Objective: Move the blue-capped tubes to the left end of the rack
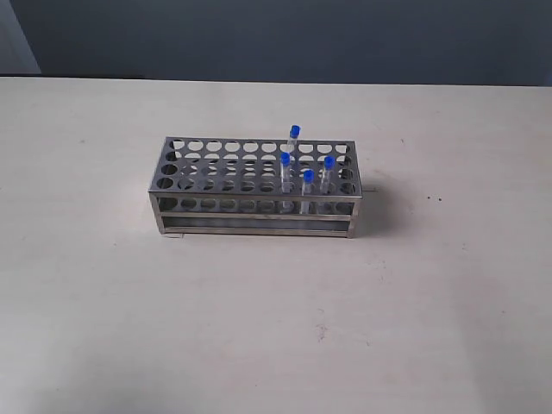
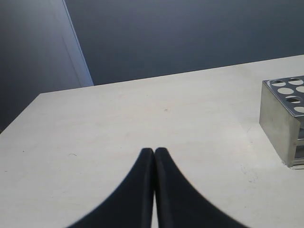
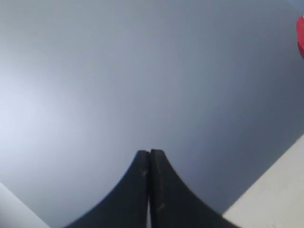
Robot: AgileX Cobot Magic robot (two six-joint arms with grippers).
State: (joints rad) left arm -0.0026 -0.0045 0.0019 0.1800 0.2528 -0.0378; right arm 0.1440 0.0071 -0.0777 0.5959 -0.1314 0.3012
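The shiny steel rack (image 1: 226, 183) stands mid-table in the exterior view. Several blue-capped tubes stand upright in holes toward its right end: one at the back (image 1: 294, 138), one further forward (image 1: 285, 168), one near the front (image 1: 307, 185) and one at the right (image 1: 328, 171). Neither arm shows in the exterior view. My left gripper (image 2: 154, 151) is shut and empty above bare table, with a corner of the rack (image 2: 280, 118) off to one side. My right gripper (image 3: 150, 153) is shut and empty, facing the grey wall.
The pale table (image 1: 276, 328) spreads all round the rack, with a dark grey wall (image 1: 285, 39) behind it. A red object (image 3: 300, 35) pokes in at the edge of the right wrist view, and a table corner (image 3: 275, 190) shows there too.
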